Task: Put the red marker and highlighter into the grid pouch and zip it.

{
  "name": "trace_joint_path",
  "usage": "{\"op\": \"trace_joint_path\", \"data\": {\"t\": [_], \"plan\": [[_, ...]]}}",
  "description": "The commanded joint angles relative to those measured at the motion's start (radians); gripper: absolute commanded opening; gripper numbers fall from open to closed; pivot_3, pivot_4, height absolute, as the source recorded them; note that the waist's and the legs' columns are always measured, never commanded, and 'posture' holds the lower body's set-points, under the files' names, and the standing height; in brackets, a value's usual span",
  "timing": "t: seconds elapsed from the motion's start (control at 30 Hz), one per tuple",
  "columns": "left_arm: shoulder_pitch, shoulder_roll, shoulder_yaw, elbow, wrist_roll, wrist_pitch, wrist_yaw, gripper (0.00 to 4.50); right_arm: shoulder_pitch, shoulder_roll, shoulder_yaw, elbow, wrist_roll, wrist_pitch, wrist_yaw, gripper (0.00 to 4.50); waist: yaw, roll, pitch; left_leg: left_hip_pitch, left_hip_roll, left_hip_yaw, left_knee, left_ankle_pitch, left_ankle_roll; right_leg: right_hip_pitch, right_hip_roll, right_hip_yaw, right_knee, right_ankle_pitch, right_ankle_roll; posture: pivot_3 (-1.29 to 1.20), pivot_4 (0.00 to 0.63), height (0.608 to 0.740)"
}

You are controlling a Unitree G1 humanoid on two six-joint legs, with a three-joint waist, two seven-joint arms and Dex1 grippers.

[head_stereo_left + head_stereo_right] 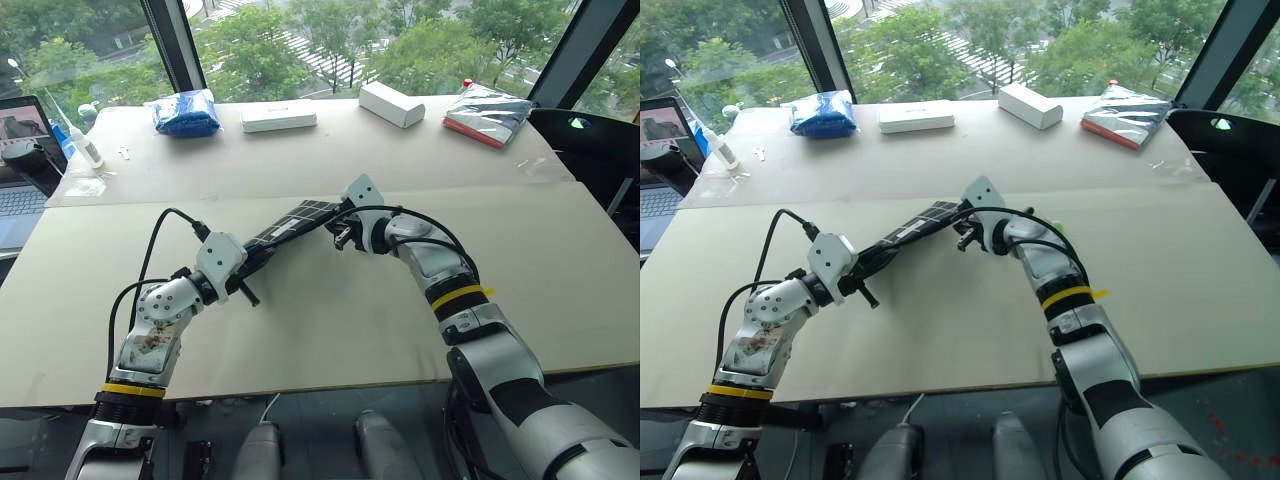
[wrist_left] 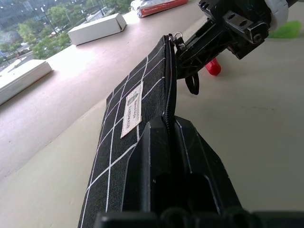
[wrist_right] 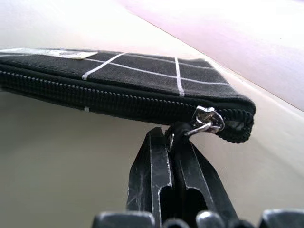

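on our left, the left gripper [image 1: 243,272] is clamped on one end of the grid pouch [image 2: 137,102] — held above the table [image 1: 330,320]. right gripper [image 3: 176,142] — fingers pinched together on the zipper pull cord [image 3: 178,130] at the far end.

The pale beige counter [image 1: 300,330] is made of 2 flat boards meeting at a seam that runs across its middle. Along the far board, by the window, lie a crumpled blue bag [image 1: 187,112], a flat white rectangular box [image 1: 278,118], a second, chunkier white box [image 1: 391,103] set at an angle, and a silver foil packet with a red edge [image 1: 488,113] near the far right corner. At the far left edge lies a white tube-shaped bottle [image 1: 82,143]. Nearer the middle, the red cap end of a marker [image 2: 213,67] rests on the surface, with a lime-green translucent highlighter [image 2: 287,31] just beyond it.
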Motion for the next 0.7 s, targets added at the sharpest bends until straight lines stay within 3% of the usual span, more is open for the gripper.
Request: {"op": "trace_joint_path", "data": {"t": [0.03, 0.4, 0.63, 0.7], "plan": [[0.001, -0.004, 0.016, -0.040, -0.006, -0.004, 0.008, 0.00, 0.010, -0.002, 0.014, -0.100, 0.012, -0.003, 0.058, 0.04, -0.001, 0.000, 0.000, 0.000, 0.000, 0.000, 0.000, 0.000, 0.000, 0.000, 0.000, 0.000, 0.000, 0.000, 0.000, 0.00, 0.150, 0.740], [-0.018, -0.016, 0.007, -0.025, -0.001, -0.004, 0.005, 0.00, 0.094, 0.083, 0.191, -0.361, 0.002, 0.105, 0.175, 0.04, -0.002, 0.000, 0.000, 0.000, 0.000, 0.000, 0.000, 0.000, 0.000, 0.000, 0.000, 0.000, 0.001, 0.000, 0.000, 0.00, 0.150, 0.740], [-0.018, -0.021, 0.007, -0.026, 0.001, -0.004, 0.002, 0.00, 0.086, 0.122, 0.186, -0.370, -0.007, 0.142, 0.144, 0.04, 0.006, 0.000, 0.000, 0.000, 0.000, -0.001, 0.001, 0.000, 0.000, 0.001, 0.000, -0.001, 0.001, 0.000, 0.000, 0.00, 0.150, 0.740], [-0.017, -0.022, 0.008, -0.026, 0.002, -0.005, 0.003, 0.00, 0.080, 0.109, 0.155, -0.355, 0.002, 0.140, 0.134, 0.68, 0.006, 0.000, 0.000, 0.000, 0.000, -0.001, 0.001, 0.000, 0.000, 0.001, 0.000, -0.001, 0.001, 0.000, 0.000, 0.00, 0.150, 0.740]]}}
